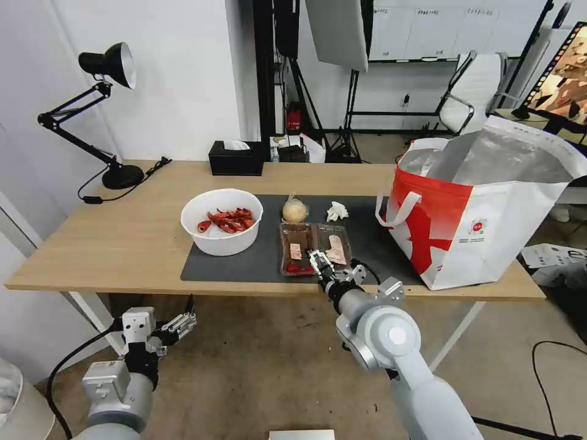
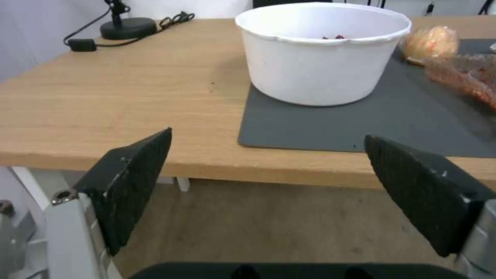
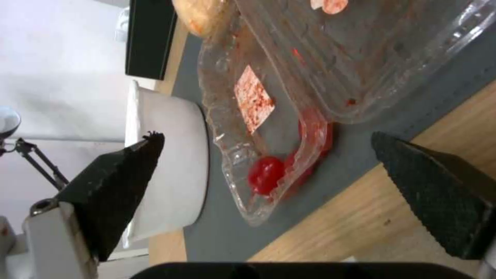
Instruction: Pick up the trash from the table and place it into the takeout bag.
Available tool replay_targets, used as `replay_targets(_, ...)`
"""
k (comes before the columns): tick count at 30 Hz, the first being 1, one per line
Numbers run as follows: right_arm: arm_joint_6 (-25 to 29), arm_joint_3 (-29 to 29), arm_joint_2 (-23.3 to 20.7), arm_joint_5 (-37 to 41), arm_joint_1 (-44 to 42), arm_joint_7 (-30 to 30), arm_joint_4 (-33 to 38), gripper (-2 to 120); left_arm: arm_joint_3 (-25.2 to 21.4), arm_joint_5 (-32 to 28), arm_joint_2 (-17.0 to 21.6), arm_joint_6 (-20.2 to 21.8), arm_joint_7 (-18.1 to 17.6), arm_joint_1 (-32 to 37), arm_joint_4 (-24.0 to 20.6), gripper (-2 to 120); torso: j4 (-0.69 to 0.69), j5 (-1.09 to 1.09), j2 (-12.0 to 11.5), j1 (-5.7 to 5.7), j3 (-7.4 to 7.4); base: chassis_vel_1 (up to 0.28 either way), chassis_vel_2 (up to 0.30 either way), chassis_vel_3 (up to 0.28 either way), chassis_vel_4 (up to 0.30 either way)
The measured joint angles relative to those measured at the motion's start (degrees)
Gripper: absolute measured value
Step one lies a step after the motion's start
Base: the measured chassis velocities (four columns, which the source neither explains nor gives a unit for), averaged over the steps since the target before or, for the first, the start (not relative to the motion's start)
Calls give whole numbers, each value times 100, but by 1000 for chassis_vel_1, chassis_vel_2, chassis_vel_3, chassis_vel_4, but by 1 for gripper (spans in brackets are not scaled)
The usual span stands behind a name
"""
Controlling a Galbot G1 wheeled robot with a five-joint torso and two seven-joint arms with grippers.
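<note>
Bare mat [image 1: 244,260] btwn bowl [image 1: 222,229] & tray [image 1: 315,247], bag [image 1: 483,214] walls off right side

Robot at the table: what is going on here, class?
The right gripper is open at the near edge of the clear plastic tray on the grey mat. The left gripper hangs open in front of the table. The bowl, knotted bag and tissue lie untouched; the takeout bag stands open.

Head camera overlooks the table [image 1: 122,244]; both wrist cameras near its front edge.
</note>
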Motion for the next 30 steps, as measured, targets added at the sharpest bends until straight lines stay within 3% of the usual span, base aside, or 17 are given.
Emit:
replay_targets(20, 98, 268, 314, -54, 106, 136, -190, 100, -41, -5, 41, -45, -2, 56, 4, 100, 2, 1, -1, 0, 1, 0, 0, 0, 0)
replay_targets(30, 168, 253, 101, -940, 17, -620, 45, 100, -20, 5, -8, -125, -2, 85, 7, 100, 0, 1, -2, 1, 2, 0, 0, 0, 0)
